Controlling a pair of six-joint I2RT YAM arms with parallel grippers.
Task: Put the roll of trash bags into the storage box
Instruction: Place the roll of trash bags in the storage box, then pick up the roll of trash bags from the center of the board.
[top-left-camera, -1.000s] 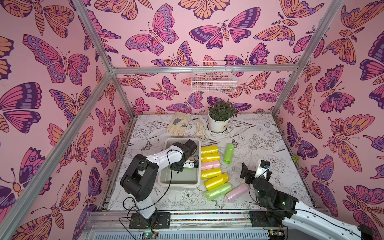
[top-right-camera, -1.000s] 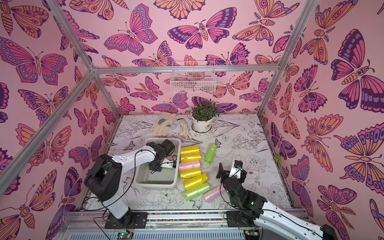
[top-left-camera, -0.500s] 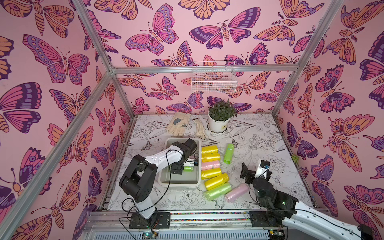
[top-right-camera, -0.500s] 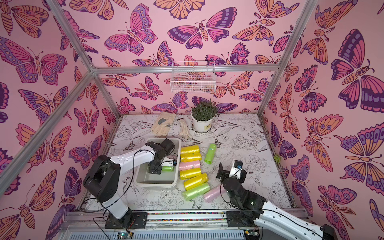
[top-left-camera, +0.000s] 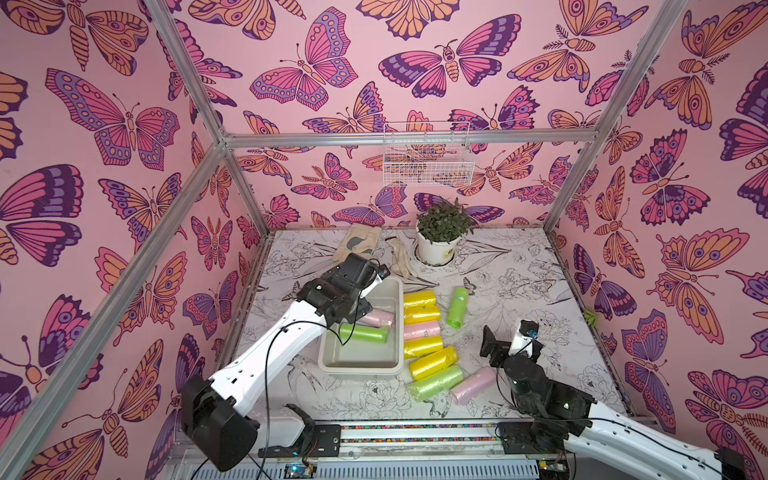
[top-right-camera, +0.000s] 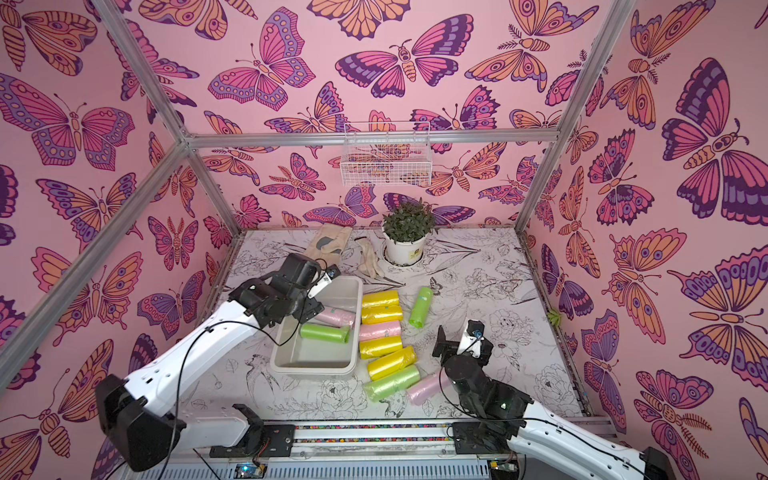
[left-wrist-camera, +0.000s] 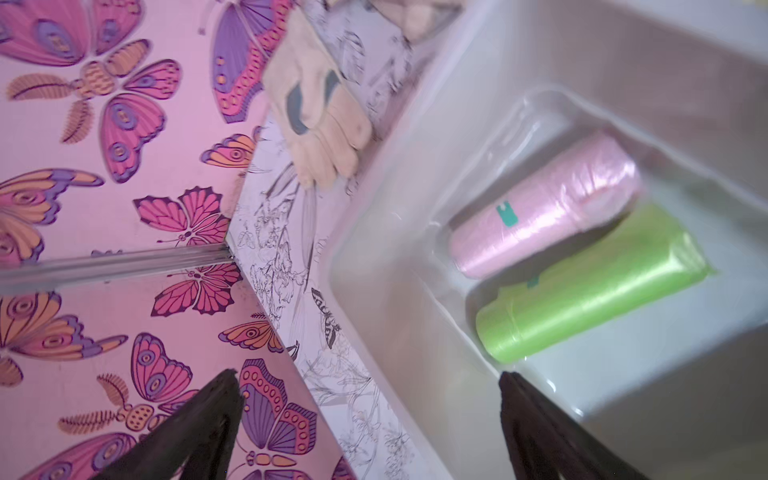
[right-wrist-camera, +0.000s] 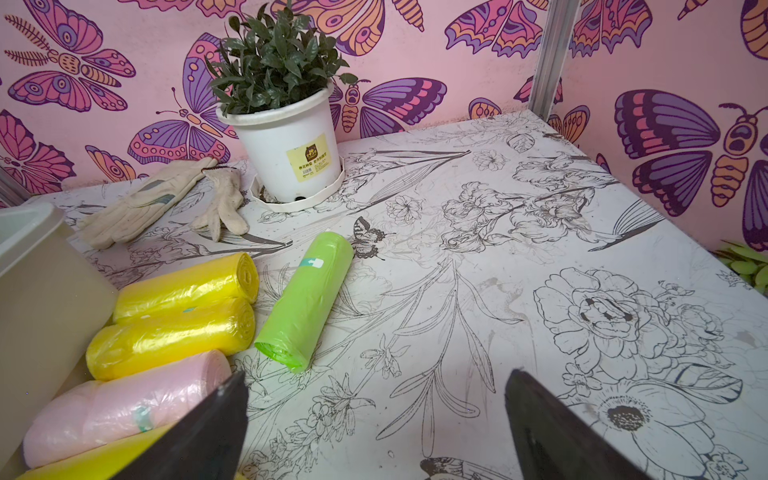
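Since a second ago, the green roll of trash bags (top-left-camera: 363, 333) has been released by the left gripper (left-wrist-camera: 369, 376), whose fingers are now spread wide and lifted clear above the left rim of the storage box (top-left-camera: 360, 369). Two rolls are contained in the box: the green one is laid flat on the floor, side by side with a pink roll (top-left-camera: 377, 318). Eight loose rolls (top-left-camera: 423, 347) are counted on the table (top-left-camera: 519, 266) just right of the box: four yellow, two pink, two green. One plant (top-left-camera: 442, 222) is held in the white pot (top-left-camera: 434, 251). The right gripper (right-wrist-camera: 376, 376) is seen wide apart and empty, near the loose rolls.
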